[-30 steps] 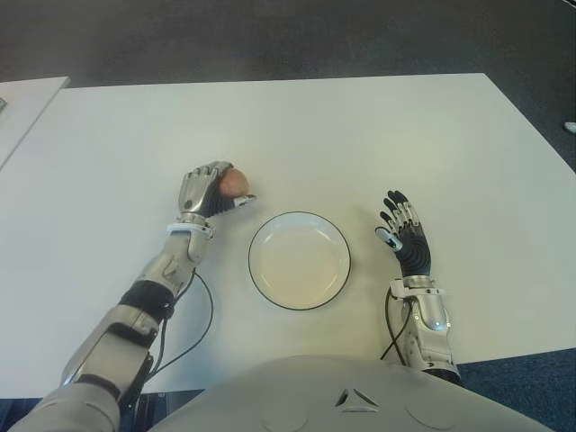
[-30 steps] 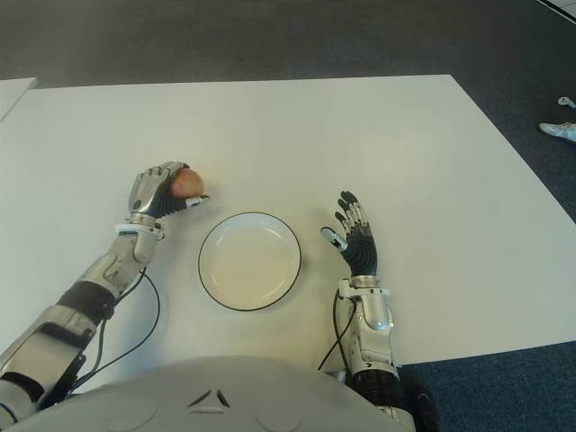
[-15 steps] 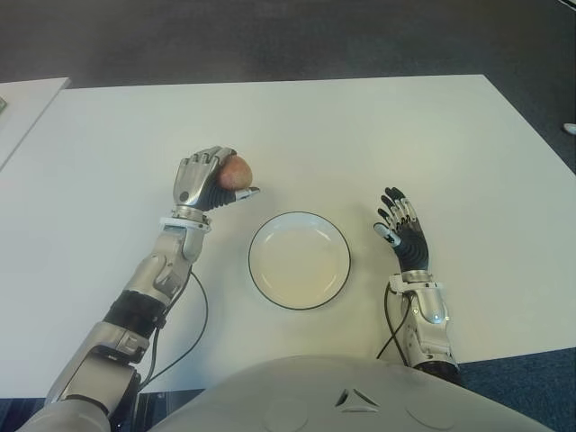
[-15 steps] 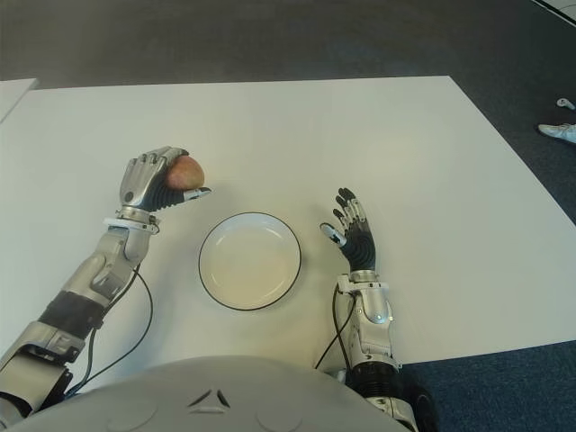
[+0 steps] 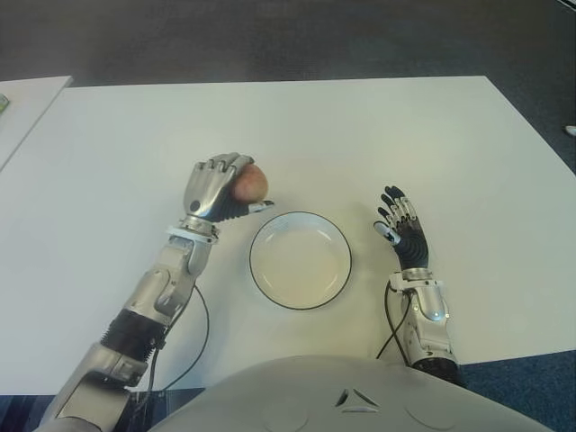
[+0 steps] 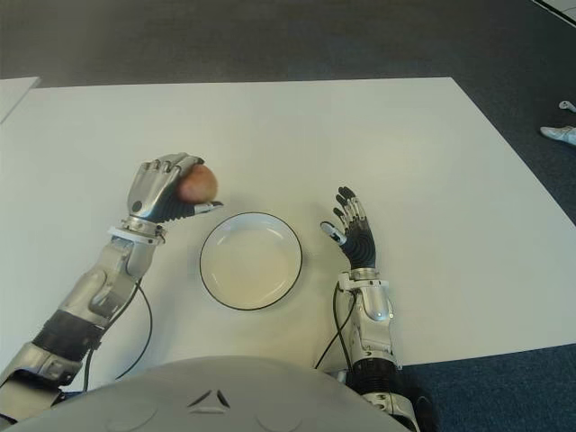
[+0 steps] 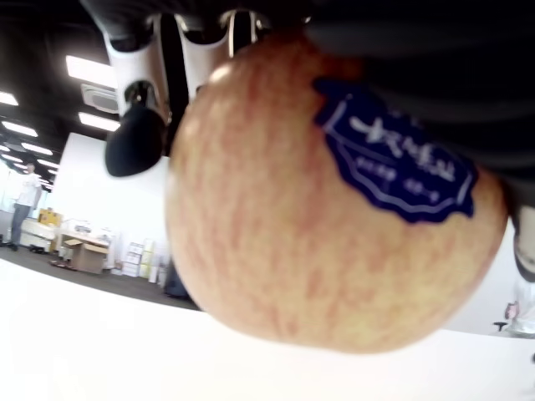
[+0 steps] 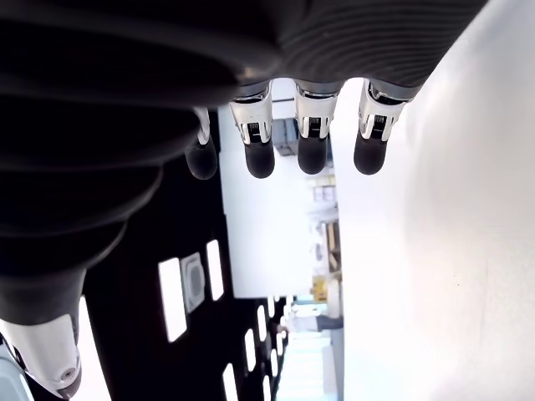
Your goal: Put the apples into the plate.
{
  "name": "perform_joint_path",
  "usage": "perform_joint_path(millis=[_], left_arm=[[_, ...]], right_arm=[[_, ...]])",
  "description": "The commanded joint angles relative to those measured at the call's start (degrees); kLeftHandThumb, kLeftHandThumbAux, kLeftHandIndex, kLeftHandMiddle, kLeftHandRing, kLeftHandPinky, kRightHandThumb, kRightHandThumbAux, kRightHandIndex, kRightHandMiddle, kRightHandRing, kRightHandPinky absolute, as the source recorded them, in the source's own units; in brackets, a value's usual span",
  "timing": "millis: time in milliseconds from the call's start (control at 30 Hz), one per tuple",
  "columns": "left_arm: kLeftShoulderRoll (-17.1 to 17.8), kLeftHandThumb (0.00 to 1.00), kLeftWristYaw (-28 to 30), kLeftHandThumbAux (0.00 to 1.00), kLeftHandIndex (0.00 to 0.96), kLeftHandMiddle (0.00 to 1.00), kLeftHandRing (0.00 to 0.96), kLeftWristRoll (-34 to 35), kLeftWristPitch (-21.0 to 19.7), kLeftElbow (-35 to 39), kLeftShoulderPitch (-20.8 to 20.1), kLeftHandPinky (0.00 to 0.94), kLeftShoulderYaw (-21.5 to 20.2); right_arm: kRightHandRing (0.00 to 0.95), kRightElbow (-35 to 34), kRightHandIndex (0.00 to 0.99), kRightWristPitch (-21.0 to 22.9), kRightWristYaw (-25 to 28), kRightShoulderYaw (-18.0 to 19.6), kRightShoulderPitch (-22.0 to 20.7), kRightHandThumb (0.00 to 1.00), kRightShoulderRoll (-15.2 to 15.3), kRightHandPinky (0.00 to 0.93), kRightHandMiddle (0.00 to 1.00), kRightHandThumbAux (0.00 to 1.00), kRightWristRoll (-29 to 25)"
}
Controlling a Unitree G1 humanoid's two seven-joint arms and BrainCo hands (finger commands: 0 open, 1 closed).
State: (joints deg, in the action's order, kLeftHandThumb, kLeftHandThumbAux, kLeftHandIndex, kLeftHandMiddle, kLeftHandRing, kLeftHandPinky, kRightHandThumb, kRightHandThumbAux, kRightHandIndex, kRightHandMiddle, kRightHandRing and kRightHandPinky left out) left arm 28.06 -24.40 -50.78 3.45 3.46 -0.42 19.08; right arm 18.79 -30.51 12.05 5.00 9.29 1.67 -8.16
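silver and black fingers (image 5: 219, 167) of the left hand (image 5: 216, 189) are curled tight around a reddish apple (image 5: 249, 184), the thumb tucked under it on the plate side. from the left wrist camera the apple (image 7: 326, 217) fills most of the frame, streaked red over yellow, with a dark blue sticker (image 7: 397, 154) on its skin and fingertips pressed against its upper part. the apple is clear of the table (image 5: 360, 135), held just to the left of the plate (image 5: 300, 261) and a little farther from the robot than the plate's rim, not over the dish itself. the plate is round, pale inside with a thin dark rim, and lies on the white table directly in front of the robot, with nothing in it.

the right hand (image 5: 403, 229) shows on the right of the plate, near its rim but apart from it, palm turned toward the plate. its fingers (image 8: 259, 134) are stretched out and slightly spread, gripping nothing; the right wrist camera shows the tips lined up straight beside the white table surface. that hand does not touch the table.

a dark cable (image 5: 200, 333) loops on the table beside the left forearm, and another (image 5: 389, 328) runs beside the right forearm. dark floor (image 5: 270, 36) lies beyond the table's far edge.
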Motion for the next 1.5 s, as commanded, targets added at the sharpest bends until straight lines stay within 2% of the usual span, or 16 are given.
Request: perform_joint_path(millis=[33,233,533,1067,1300,1500], left_arm=[[-0.06,0.855,0.11,0.666,0.401,0.535,0.829,-2.65,2.12,2.48,0.60,0.784,1.07],[-2.07,0.856,0.18,0.665,0.401,0.534,0.823,-5.16,6.06,3.89,2.28,0.792,5.79],[-3.83,0.855,-3.20,0.666,0.400,0.530,0.808,-8.32,10.32,1.70,3.38,0.782,8.78],[-4.89,0.852,-2.89,0.667,0.397,0.529,0.809,-11.02,12.04,3.75,4.75,0.800,10.31],[-4.77,0.853,-0.10,0.666,0.396,0.535,0.812,-10.92,11.94,5.76,5.85,0.825,11.06],[-4.66,0.853,0.21,0.665,0.397,0.536,0.801,-10.99,12.80,3.57,6.46,0.798,11.94]], right_arm=[[0.000,4.28,0.018,1.16,-0.53,-0.15,2.30,0.097,-1.12,0.002,0.000,0.623,0.20],[0.000,4.00,0.010,1.57,-0.73,-0.36,2.35,0.100,-1.11,0.000,0.000,0.620,0.63],[0.000,4.09,0.007,1.16,-0.96,-0.34,2.35,0.103,-1.48,0.000,0.000,0.616,1.00],[0.000,4.77,0.003,0.62,-1.10,-0.64,1.96,0.108,-1.67,0.000,0.000,0.621,1.43],[0.000,4.82,0.001,0.30,-1.76,-0.76,1.97,0.095,-1.75,0.000,0.000,0.625,2.35],[0.000,4.57,0.002,-0.34,-2.61,-0.91,2.15,0.088,-1.81,0.001,0.000,0.630,3.23]])
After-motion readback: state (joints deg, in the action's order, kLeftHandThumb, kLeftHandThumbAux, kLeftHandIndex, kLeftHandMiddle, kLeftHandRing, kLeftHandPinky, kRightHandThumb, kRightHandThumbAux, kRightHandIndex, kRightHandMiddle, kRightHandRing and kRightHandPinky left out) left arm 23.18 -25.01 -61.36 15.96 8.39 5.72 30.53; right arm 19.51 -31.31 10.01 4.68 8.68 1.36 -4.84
